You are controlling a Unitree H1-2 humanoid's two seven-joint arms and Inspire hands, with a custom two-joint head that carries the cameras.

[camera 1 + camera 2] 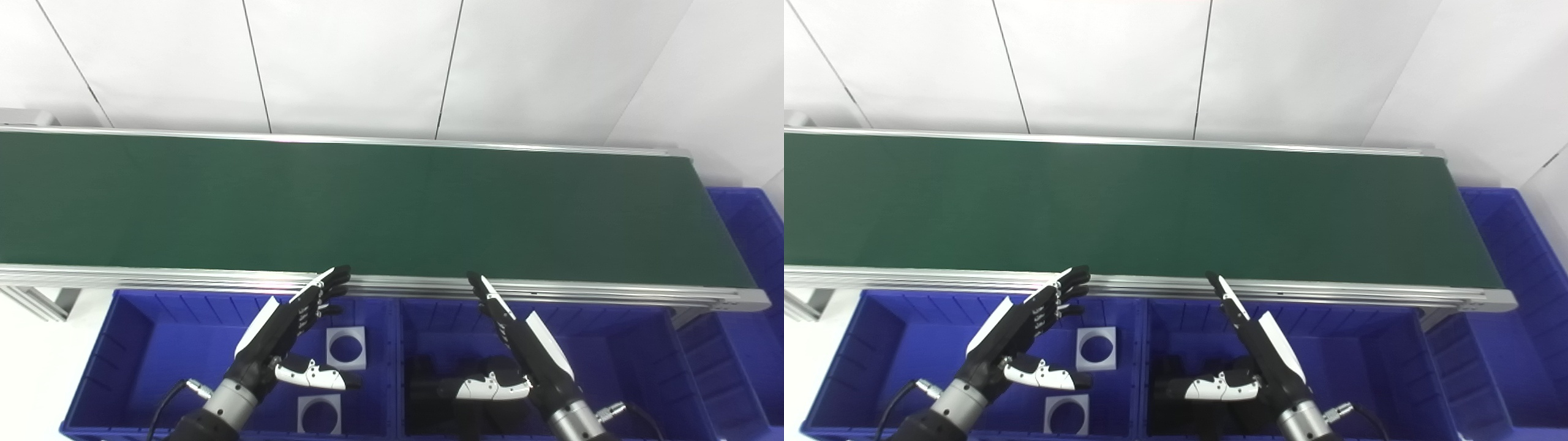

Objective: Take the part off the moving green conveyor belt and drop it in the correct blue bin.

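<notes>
Green conveyor belt (367,202) runs bare at 12 o'clock. Left hand (288,331) and right hand (520,343) hover with fingers straight, grasping nothing, over blue plastic bins (153,343); two grey square plates with round holes (346,347) lie at 3 o'clock of the left hand.

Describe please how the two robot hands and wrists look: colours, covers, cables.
The left hand and right hand match: black fingers with white strips along them, a white plate on the back, and a white thumb cover with small dark dots. Each wrist is a grey metal cylinder with a silver connector; a black cable leaves the left one.
</notes>
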